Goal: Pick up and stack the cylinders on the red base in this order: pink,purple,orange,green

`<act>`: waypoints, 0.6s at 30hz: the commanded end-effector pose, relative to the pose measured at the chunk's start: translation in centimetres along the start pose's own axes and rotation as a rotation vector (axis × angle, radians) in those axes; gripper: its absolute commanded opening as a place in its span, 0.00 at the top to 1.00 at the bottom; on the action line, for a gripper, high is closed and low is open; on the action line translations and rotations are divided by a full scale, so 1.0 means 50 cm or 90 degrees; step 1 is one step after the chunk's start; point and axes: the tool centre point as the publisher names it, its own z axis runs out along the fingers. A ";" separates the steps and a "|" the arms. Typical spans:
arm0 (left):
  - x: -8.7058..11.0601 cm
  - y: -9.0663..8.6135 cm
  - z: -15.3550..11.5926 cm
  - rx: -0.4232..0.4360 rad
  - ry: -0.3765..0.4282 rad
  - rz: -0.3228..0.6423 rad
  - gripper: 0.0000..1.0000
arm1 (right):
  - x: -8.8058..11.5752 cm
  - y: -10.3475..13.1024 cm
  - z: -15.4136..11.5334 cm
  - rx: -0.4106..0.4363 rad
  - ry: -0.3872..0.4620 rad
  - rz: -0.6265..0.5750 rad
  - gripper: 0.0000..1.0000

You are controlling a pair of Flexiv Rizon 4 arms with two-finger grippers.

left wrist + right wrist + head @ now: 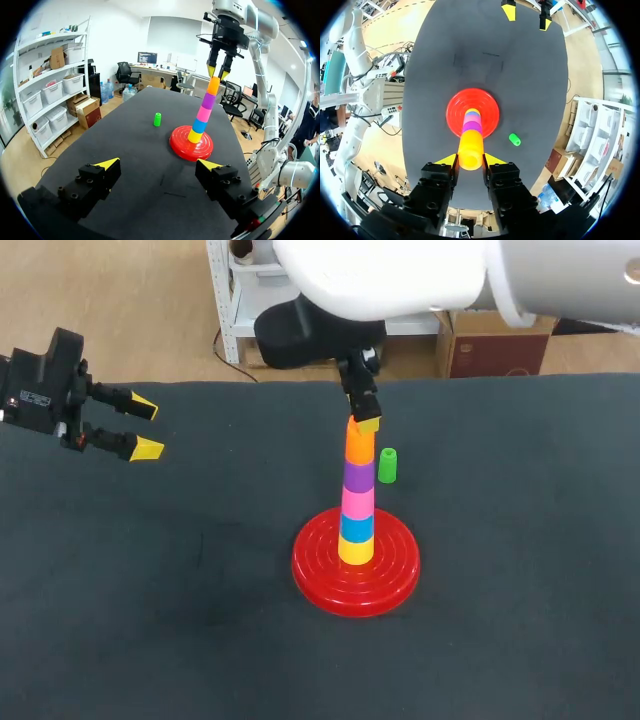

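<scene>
Right pincer (470,160) is gripping orange (359,450) atop purple (359,475) and pink (358,502) on the base (318,578), so only green (387,466) is waiting on the worktop (150,620) just right, with left pincer (145,428) hanging open.

You have a table (150,640) covered in dark grey cloth, matt and felt-like, with faint creases. The red base (320,580) is glossy moulded plastic; its ringed ridges catch the light. The yellow cylinder (355,551), blue cylinder (356,528), pink cylinder (357,502), purple cylinder (358,475) and orange cylinder (358,446) look like smooth plastic with a soft sheen, and so does the green cylinder (387,466). The left gripper (146,428) and right gripper (471,161) have matt black bodies, metal or hard plastic, you cannot tell which, with smooth yellow tips. The right arm (400,275) wears a smooth, glossy white shell.
</scene>
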 end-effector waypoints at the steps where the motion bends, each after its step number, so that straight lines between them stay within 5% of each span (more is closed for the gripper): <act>1: 0.003 0.002 -0.001 0.002 -0.002 0.002 0.00 | -0.013 -0.009 0.010 -0.009 0.007 -0.006 1.00; 9: 0.003 0.002 -0.001 0.002 -0.002 0.002 0.00 | -0.012 0.000 0.019 -0.007 -0.019 0.001 1.00; 10: 0.003 0.002 -0.001 0.002 -0.002 0.002 0.00 | -0.011 0.002 0.014 -0.002 -0.025 0.003 0.75; 11: 0.003 0.002 -0.001 0.002 -0.002 0.002 0.00 | -0.010 0.004 0.008 0.006 -0.027 0.004 0.21; 12: 0.003 0.002 -0.001 0.002 -0.002 0.002 0.00 | -0.006 0.006 0.003 0.015 -0.043 0.012 0.00; 18: 0.003 0.002 -0.001 0.002 -0.002 0.002 0.00 | 0.022 0.022 -0.048 0.065 -0.095 0.054 0.00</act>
